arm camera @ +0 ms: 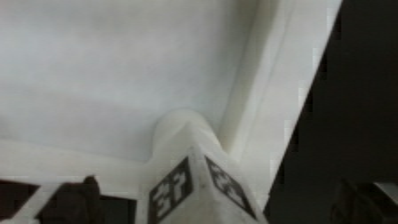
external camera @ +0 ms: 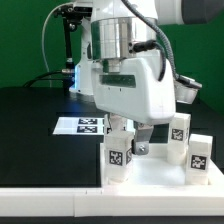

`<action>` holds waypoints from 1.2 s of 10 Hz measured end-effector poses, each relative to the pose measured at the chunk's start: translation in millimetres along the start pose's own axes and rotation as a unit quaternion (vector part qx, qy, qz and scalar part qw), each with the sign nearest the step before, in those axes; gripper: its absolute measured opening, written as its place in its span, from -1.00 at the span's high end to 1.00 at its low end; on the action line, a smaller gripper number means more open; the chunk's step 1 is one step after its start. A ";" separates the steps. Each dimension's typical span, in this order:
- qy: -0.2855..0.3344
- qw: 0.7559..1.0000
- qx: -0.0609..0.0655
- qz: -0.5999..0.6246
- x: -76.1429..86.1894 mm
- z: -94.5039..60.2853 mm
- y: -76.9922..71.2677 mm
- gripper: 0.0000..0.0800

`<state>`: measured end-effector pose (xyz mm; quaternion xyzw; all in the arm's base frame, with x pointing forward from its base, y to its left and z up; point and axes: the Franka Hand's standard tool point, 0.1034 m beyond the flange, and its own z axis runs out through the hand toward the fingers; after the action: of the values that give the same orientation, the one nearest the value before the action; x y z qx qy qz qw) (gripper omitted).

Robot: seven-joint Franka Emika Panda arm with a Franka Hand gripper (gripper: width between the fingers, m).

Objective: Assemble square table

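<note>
Legs stand on the square tabletop [external camera: 160, 180]: three upright white tagged ones are visible in the exterior view, one [external camera: 119, 152] just below the gripper [external camera: 128, 128], two [external camera: 181, 127] [external camera: 200, 154] towards that view's right. The fingers do not grip the near leg [arm camera: 192, 170]. Beyond the tabletop, the marker board [external camera: 80, 125] lies flat on the black table [external camera: 40, 140]. The arm's bulk leaves the tabletop's centre in view.
</note>
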<state>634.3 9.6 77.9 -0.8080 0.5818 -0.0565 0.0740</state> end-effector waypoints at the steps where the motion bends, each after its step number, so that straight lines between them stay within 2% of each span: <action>1: 0.000 1.000 0.000 -0.028 0.4 0.0 0.1 -0.62; 2: 0.003 0.997 -0.003 -0.080 1.4 0.0 0.5 -0.62; 3: 0.002 0.972 -0.023 -0.233 2.3 -0.5 -0.2 -0.62; 4: -0.004 0.961 -0.031 -0.275 0.2 -0.3 0.4 -0.62; 6: -0.001 0.968 -0.029 -0.249 1.3 -0.3 0.1 -0.56; 7: -0.001 0.969 -0.029 -0.245 1.4 -0.2 0.2 -0.13; 8: -0.001 0.977 -0.029 -0.212 1.4 -0.1 0.6 -0.13; 9: 0.000 0.990 -0.033 -0.137 4.9 -0.2 3.6 0.26; 10: -0.002 0.998 -0.038 -0.048 8.0 -2.6 3.7 0.27; 11: -0.012 0.998 -0.049 0.049 6.4 -3.5 5.0 0.27; 12: -0.028 0.988 -0.041 0.146 8.7 -3.8 3.7 0.28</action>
<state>633.0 0.0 81.0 -0.7179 0.6932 0.0011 0.0643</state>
